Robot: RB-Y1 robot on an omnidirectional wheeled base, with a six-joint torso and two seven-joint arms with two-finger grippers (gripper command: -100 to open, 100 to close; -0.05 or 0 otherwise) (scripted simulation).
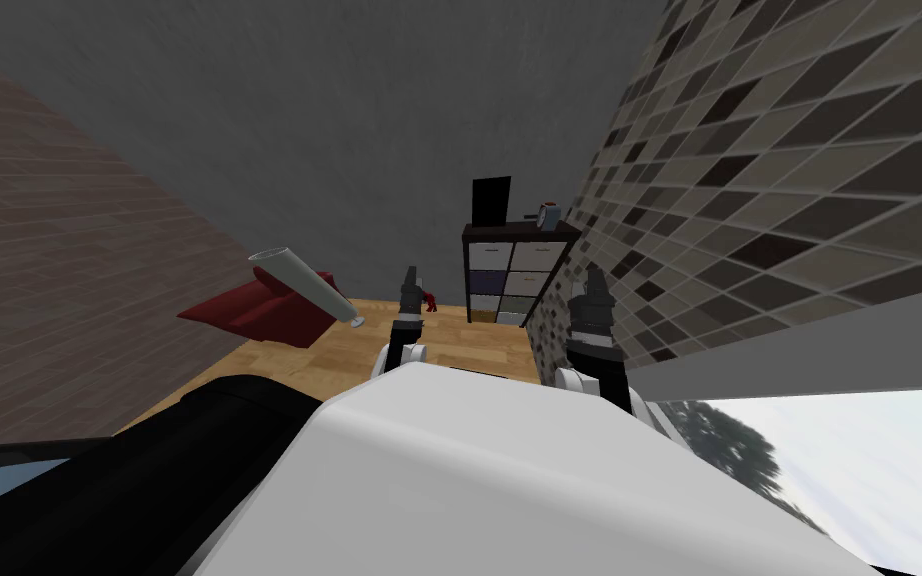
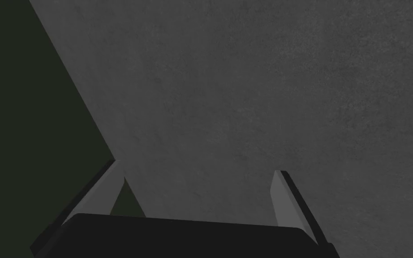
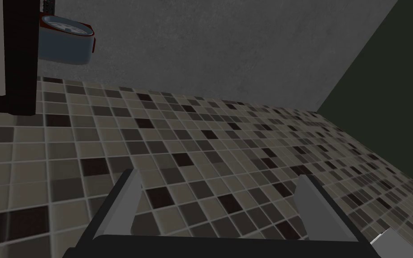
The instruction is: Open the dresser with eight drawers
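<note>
Beyond the plank floor waits the dresser, well off; left gripper and right gripper gape empty, so approaching seems next.

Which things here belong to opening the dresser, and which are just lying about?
Job: dresser against the far wall; left gripper and right gripper, both open.
Lying about: red object with grey tube across it; black panel and round blue object atop the dresser.

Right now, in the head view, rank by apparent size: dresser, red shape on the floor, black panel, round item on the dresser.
1. dresser and red shape: about alike, unranked.
2. black panel.
3. round item.
</note>
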